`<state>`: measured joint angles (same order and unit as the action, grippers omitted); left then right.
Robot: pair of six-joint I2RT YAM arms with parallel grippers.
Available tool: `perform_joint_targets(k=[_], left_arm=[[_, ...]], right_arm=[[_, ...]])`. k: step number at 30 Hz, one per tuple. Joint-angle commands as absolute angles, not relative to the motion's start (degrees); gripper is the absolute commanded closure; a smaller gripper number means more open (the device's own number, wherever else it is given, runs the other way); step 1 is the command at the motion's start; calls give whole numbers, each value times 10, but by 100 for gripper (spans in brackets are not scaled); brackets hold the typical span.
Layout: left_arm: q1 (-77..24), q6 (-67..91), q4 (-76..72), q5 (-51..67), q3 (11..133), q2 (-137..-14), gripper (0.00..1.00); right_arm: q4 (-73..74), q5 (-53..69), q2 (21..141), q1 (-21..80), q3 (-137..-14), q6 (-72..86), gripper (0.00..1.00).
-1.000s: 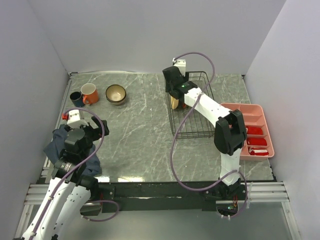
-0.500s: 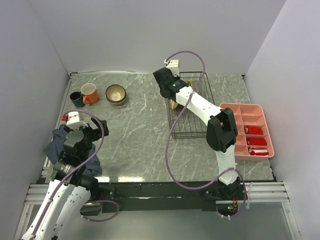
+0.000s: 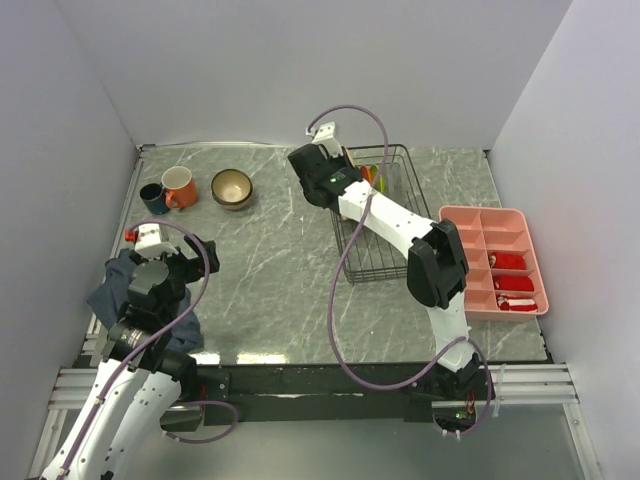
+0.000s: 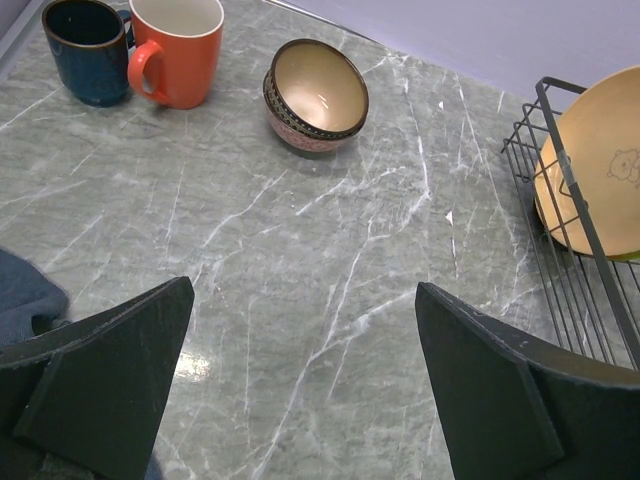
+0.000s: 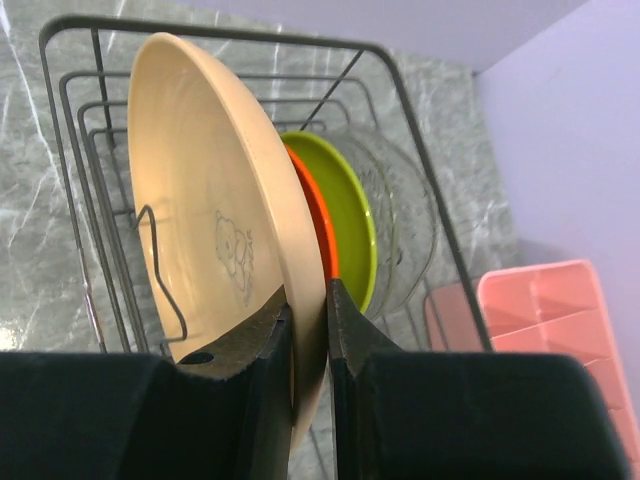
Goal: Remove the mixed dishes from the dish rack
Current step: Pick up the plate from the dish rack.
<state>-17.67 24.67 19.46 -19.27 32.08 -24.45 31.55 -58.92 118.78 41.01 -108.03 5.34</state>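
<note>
The black wire dish rack (image 3: pixel 390 255) stands right of the table's middle. My right gripper (image 5: pixel 307 290) is shut on the rim of a tan plate (image 5: pixel 200 200) with a bear drawing, held on edge at the rack's left end (image 5: pixel 95 150). Behind it stand an orange-red plate (image 5: pixel 318 225), a green plate (image 5: pixel 350 215) and a clear glass dish (image 5: pixel 405 225). From above the right gripper (image 3: pixel 318 178) covers the tan plate. An orange mug (image 3: pixel 180 187), a dark-blue cup (image 3: pixel 152 197) and a brown bowl (image 3: pixel 232 188) sit at the back left. My left gripper (image 4: pixel 305 290) is open and empty above bare table.
A pink divided tray (image 3: pixel 495 212) with red items (image 3: pixel 510 262) lies right of the rack. A dark blue cloth (image 3: pixel 115 290) lies under the left arm. The left wrist view also shows the tan plate (image 4: pixel 600 170) and the rack (image 4: pixel 560 260) at its right edge.
My right gripper has closed on the tan plate at the rack's left end. The left arm has not moved.
</note>
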Motion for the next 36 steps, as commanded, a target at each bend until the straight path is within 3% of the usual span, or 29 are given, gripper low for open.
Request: perform_joint_targets(k=[1,10,19,26,36], left_arm=[[-180,237,168,-195,316,-237,1],[-180,237,169,-195,317,-241,0],[-179,241,171,-189,319,-246,1],[-184,247,166,-163,323,-261,0],[-185,314,149,-48,384,-343,1]], right_arm=[[206,-654,1184,425,-1123,-23,100],[63,-711,1181,451,-1085,-190,100],[64,-695,1135,470,-1075,-202,100],[151,-652,1058,473,-1062,-109,100],[282,-475,933,469,-999,118,100]])
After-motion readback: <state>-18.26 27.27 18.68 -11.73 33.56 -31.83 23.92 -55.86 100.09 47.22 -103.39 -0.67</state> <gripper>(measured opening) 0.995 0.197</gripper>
